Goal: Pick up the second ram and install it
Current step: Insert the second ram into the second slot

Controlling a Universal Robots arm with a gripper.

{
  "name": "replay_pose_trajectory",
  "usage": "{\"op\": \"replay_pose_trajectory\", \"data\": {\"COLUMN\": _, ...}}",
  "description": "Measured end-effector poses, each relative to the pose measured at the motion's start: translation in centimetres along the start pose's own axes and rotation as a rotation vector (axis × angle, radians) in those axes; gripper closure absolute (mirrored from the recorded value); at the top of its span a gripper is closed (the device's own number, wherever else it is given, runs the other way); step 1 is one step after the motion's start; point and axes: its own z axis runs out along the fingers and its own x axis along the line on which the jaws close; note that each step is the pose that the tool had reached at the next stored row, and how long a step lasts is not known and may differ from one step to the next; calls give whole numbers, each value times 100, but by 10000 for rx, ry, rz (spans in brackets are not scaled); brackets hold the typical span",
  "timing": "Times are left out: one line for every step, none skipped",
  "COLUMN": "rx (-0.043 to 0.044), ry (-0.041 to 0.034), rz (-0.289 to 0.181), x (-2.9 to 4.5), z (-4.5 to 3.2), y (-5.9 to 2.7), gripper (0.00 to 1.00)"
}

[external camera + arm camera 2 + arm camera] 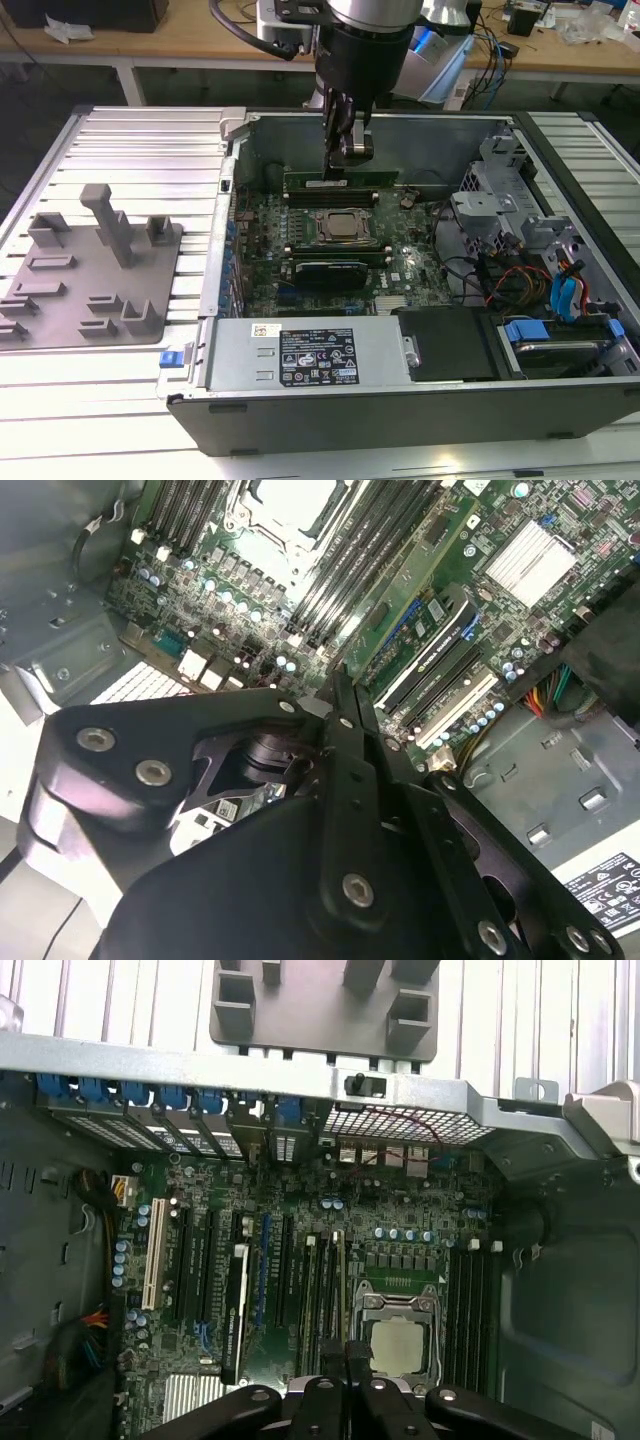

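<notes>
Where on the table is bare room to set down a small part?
Free: the ribbed table behind the grey holder tray, and the strip in front of that tray, beside the computer case. Crowded: inside the case, around the cables and under the gripper.

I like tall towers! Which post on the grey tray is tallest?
The post with the T-shaped top; every other block on the grey tray is much lower.

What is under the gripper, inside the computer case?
A green memory stick stands on edge beside the processor socket, between the closed fingers of the gripper. The slot below it is in plain view, and the stick is not seated in it.
</notes>
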Motion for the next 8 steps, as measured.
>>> {"op": "replay_pose_trajectory", "data": {"rx": -1, "ry": -1, "rz": 0, "x": 0, "z": 0, "y": 0, "gripper": 91}}
{"op": "replay_pose_trajectory", "data": {"rx": -1, "ry": 0, "rz": 0, "x": 0, "z": 0, "y": 0, "gripper": 91}}
{"op": "replay_pose_trajectory", "data": {"rx": 0, "ry": 0, "rz": 0, "x": 0, "z": 0, "y": -1, "gripper": 91}}
{"op": "replay_pose_trajectory", "data": {"rx": 0, "ry": -2, "rz": -2, "x": 0, "z": 0, "y": -5, "gripper": 91}}
{"op": "replay_pose_trajectory", "data": {"rx": 2, "ry": -5, "rz": 28, "x": 7, "z": 2, "y": -82, "gripper": 91}}
{"op": "replay_pose_trajectory", "data": {"rx": 5, "ry": -7, "rz": 59, "x": 10, "z": 22, "y": -102, "gripper": 91}}
{"op": "replay_pose_trajectory", "data": {"rx": 5, "ry": -7, "rz": 62, "x": 14, "z": 42, "y": -134, "gripper": 91}}
{"op": "replay_pose_trajectory", "data": {"rx": 7, "ry": -10, "rz": 86, "x": 19, "z": 90, "y": -148, "gripper": 91}}
